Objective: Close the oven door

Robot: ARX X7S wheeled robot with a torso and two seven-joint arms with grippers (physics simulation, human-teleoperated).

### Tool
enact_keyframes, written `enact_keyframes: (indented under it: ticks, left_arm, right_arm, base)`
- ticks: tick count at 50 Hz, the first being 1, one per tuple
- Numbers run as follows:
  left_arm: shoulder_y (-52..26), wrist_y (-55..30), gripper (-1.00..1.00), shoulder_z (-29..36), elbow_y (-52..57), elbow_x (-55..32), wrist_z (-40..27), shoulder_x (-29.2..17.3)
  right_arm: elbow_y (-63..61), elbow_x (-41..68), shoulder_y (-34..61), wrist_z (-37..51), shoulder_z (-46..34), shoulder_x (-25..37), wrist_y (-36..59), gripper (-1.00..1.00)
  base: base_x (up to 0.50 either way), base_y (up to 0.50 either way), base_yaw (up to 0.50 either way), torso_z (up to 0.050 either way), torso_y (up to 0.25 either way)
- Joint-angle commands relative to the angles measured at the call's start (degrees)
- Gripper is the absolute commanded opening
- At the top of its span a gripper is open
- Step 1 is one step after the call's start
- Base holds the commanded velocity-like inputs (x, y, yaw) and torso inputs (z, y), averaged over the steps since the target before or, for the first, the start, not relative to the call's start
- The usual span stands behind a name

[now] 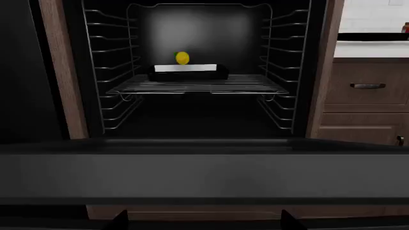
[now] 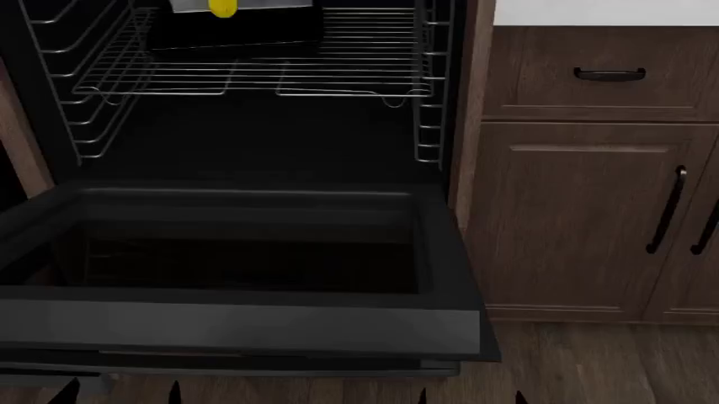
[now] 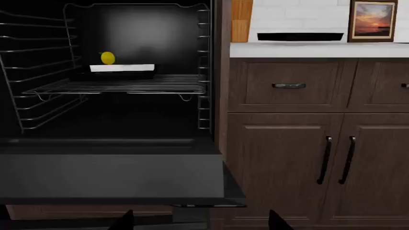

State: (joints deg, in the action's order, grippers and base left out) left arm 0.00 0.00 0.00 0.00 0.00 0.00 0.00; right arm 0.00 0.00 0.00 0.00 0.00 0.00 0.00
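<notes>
The oven door [image 2: 247,324] hangs fully open, lying flat and level in front of the oven cavity [image 2: 258,143], glass window up and grey edge strip facing me. It also fills the lower half of the left wrist view [image 1: 204,172] and the lower left of the right wrist view [image 3: 108,177]. My left gripper [image 1: 204,223] is open, its fingertips just below the door's front edge, near the door's left part [image 2: 121,394]. My right gripper [image 3: 201,221] is open too, below the door's right corner [image 2: 472,396]. Neither gripper holds anything.
Inside the oven a wire rack [image 1: 198,86] carries a black tray [image 1: 188,72] with a yellow fruit [image 1: 182,58]. Brown wooden drawers [image 3: 288,86] and cabinet doors [image 3: 288,163] stand right of the oven. A white counter [image 3: 319,49] bears a framed picture [image 3: 372,20].
</notes>
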Motion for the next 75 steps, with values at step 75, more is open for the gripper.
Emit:
enact_keyframes:
  ticks: [75]
  left_arm:
    - [-0.4,0.5,1.0,8.3,0.1,-5.8,-9.2,-6.9]
  right_arm:
    - [0.6,6.9,0.8,8.0,-8.1,6.7,-0.6,1.0]
  base:
    - [0.0,0.0,0.0,-0.038,0.0]
